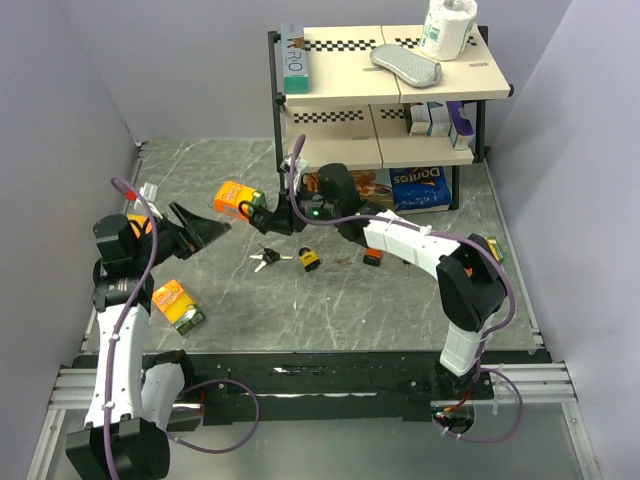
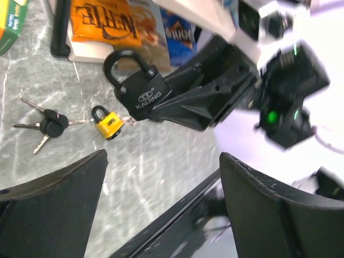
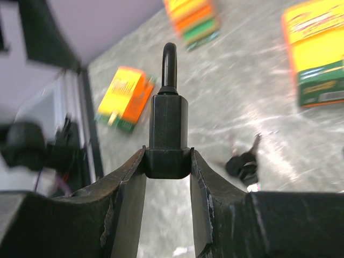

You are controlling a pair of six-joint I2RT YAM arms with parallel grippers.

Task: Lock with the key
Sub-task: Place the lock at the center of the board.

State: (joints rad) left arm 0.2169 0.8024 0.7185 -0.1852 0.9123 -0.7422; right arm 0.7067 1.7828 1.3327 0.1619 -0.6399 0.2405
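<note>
Reaching over the table (image 1: 400, 300), the right gripper (image 3: 167, 161) pinches the black padlock (image 2: 141, 94) and holds it off the surface. The left gripper (image 2: 161, 161) hangs spread and empty. The keys (image 2: 51, 124) lie below beside a small yellow padlock (image 2: 109, 124), so picking up a key, inserting it and turning it all seem left to do.

In the right wrist view the padlock's (image 3: 169, 126) base is hidden between the right end effector's (image 3: 167, 161) fingers, and the orange box (image 3: 126, 97) at left is smeared. In the left wrist view the right arm (image 2: 293, 86) at upper right is blurred, and the upper left corner cuts off a green box (image 2: 11, 21).
</note>
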